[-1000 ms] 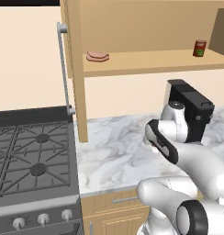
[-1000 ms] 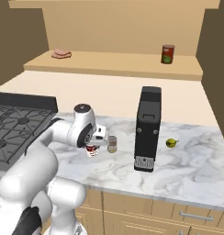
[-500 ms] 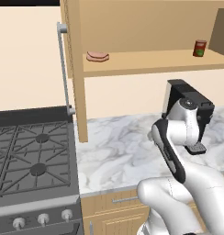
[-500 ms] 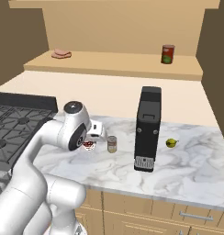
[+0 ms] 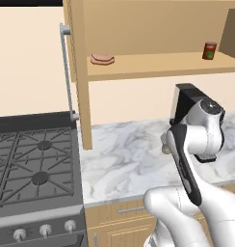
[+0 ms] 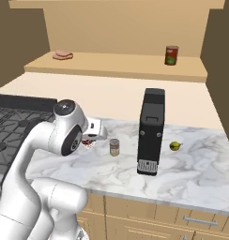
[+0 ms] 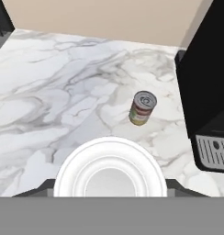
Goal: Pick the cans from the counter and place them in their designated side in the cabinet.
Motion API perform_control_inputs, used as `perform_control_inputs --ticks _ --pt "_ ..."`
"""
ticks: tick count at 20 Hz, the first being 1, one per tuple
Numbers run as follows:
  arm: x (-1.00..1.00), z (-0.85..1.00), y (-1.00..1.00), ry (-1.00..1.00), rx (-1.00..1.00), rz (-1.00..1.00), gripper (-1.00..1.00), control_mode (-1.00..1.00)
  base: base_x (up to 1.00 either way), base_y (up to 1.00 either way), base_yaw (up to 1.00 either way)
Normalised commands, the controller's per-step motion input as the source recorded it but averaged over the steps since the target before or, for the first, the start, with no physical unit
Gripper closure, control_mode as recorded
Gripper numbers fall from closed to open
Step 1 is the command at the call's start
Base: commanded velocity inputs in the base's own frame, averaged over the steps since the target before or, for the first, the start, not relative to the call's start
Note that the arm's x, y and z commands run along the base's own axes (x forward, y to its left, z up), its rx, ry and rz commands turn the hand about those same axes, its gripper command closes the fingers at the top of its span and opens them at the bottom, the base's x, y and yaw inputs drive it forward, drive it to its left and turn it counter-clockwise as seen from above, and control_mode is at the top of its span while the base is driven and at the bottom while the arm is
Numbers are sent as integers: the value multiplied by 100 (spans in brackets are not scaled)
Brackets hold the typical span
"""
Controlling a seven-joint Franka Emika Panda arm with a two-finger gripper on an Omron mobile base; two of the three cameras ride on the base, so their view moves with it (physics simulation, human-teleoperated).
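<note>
My gripper (image 7: 110,187) is shut on the red can (image 7: 109,167), whose white-rimmed top shows between the two dark fingertips in the hand view. From the right base view the gripper (image 6: 88,140) hangs low over the counter (image 6: 196,171), with a sliver of the red can (image 6: 88,144) showing under the hand. The grey-olive can (image 6: 114,147) stands upright just right of it, apart from the hand, and appears ahead in the hand view as the grey-olive can (image 7: 142,108). Above, the cabinet (image 5: 153,67) is open, its door with the grey bar handle (image 5: 66,72) swung left.
A tall black coffee machine (image 6: 151,131) stands right of the cans, with a small yellow-green fruit (image 6: 175,146) beyond it. On the cabinet shelf sit a dark red can (image 6: 171,55) at the right and a piece of meat (image 6: 63,55) at the left. The gas stove (image 5: 32,164) lies left.
The arm's upper joints have risen and swung, and the hand with the red can has come up slightly. The grey-olive can has stayed put.
</note>
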Motion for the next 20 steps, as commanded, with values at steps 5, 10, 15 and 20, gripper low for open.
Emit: perform_control_inputs --ticks 5,10,15,20 --pt "-31 56 -18 0 -1 0 100 -100 0 0 0" --pt "-26 52 -19 0 0 0 100 -100 0 0 0" --pt "-10 49 -14 0 0 0 100 -100 0 0 0" --pt "-3 45 -16 -3 -2 0 100 -100 0 0 0"
